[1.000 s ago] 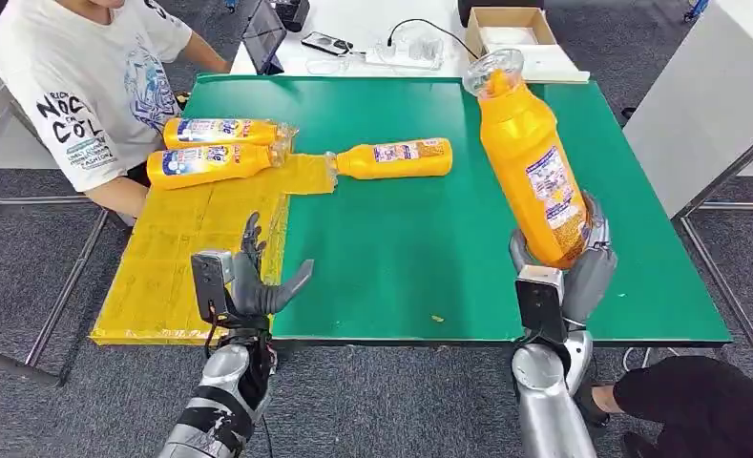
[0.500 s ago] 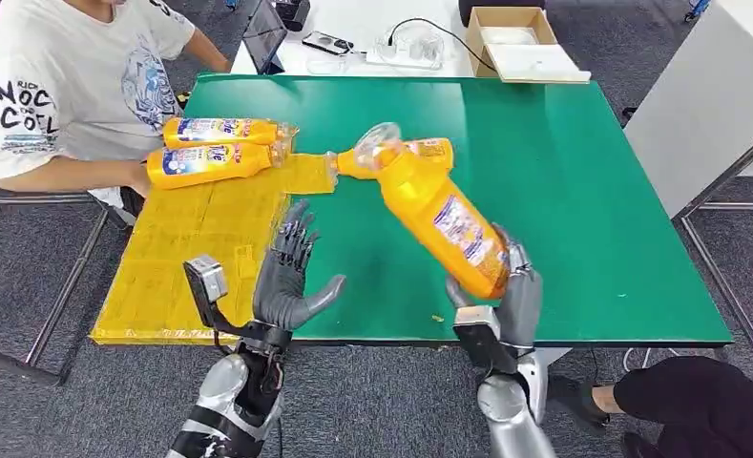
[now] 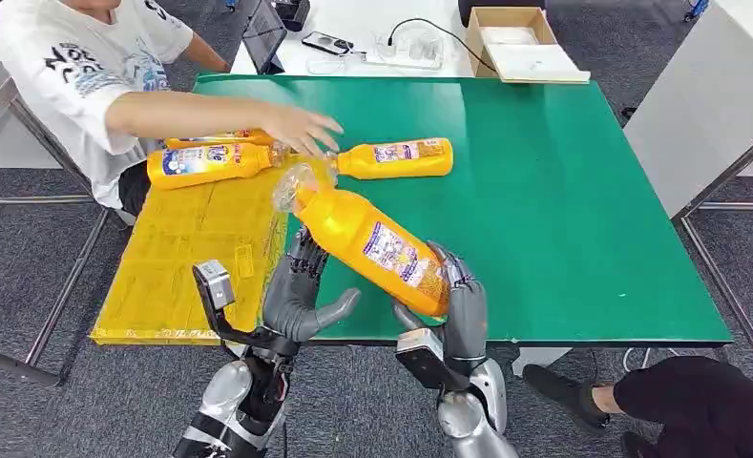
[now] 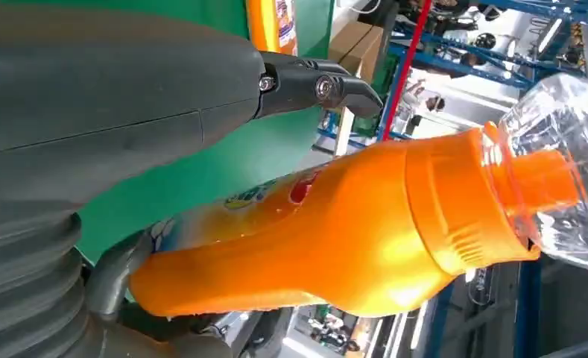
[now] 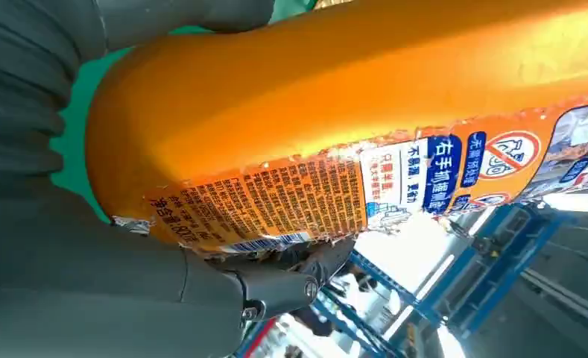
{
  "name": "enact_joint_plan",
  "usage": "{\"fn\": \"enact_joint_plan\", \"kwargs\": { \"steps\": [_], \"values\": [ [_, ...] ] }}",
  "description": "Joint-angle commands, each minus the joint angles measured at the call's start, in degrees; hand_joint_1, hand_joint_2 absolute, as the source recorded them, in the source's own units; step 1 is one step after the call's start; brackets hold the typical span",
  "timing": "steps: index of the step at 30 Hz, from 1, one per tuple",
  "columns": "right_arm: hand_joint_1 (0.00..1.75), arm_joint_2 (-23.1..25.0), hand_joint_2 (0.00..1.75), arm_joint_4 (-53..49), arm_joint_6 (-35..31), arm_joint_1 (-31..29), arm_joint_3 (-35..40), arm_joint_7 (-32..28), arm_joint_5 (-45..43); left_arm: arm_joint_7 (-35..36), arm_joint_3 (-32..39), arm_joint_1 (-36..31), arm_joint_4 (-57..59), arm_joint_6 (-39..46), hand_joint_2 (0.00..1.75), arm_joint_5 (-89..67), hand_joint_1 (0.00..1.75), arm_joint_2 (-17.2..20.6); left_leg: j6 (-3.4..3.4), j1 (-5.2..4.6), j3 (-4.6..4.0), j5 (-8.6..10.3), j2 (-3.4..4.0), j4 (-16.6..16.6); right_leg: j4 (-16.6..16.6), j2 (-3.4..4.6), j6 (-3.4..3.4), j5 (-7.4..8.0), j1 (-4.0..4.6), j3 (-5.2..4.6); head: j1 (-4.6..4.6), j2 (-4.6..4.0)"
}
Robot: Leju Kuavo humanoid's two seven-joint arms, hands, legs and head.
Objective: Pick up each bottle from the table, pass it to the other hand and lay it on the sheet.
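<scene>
My right hand (image 3: 456, 315) grips the base of an orange bottle (image 3: 372, 243) with a clear cap, tilted over the table's front with the cap toward the yellow sheet (image 3: 186, 253). The label fills much of the right wrist view, bottle (image 5: 350, 97) against my right hand (image 5: 89, 298). My left hand (image 3: 301, 291) is open with fingers spread, just beneath the bottle's neck end. In the left wrist view the bottle (image 4: 350, 246) lies between thumb and fingers (image 4: 313, 86) without a clear grip. Two more bottles (image 3: 210, 162) lie on the sheet. A third bottle (image 3: 396, 157) lies on the green table (image 3: 563, 191).
A person sits at the far left, one hand (image 3: 301, 127) reaching over the bottles on the sheet. A cardboard box (image 3: 511, 33), a laptop (image 3: 262, 33) and cables sit on the white desk behind. A white cabinet (image 3: 716, 95) stands at the right.
My right hand has swung the bottle left and down, from upright at the right to tilted beside my left hand. My left hand rose and shifted right. The person's arm reached across the sheet.
</scene>
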Motion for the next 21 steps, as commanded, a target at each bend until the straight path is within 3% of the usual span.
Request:
{"fn": "enact_joint_plan", "kwargs": {
  "steps": [1,11,21],
  "values": [
    [1.75,1.21,1.75,14.33,-1.20,-3.88,10.22,-0.20,3.12,1.38,-2.59,-2.29,5.15,-0.69,1.75,1.02,0.00,1.80,-0.04,0.07,0.49,-0.17,0.29,-0.07,-0.12,0.21,-0.20,-0.06,0.11,0.43,-0.02,0.00],
    [1.75,1.15,1.75,27.24,0.43,-4.83,19.77,0.43,5.58,2.67,-2.51,-3.13,8.93,-0.32,1.75,2.79,0.00,1.13,-0.01,0.10,0.28,-0.07,0.08,-0.07,-0.12,0.00,-0.11,-0.05,0.10,0.24,0.00,0.00],
    [1.75,1.18,1.75,32.93,5.23,-5.33,22.20,1.54,5.71,2.90,-1.33,-3.36,9.35,-0.19,1.75,5.50,0.00,0.35,-0.03,0.14,0.44,-0.15,-0.06,-0.03,-0.09,-0.23,-0.22,-0.20,0.15,0.43,-0.02,0.00]
  ]
}}
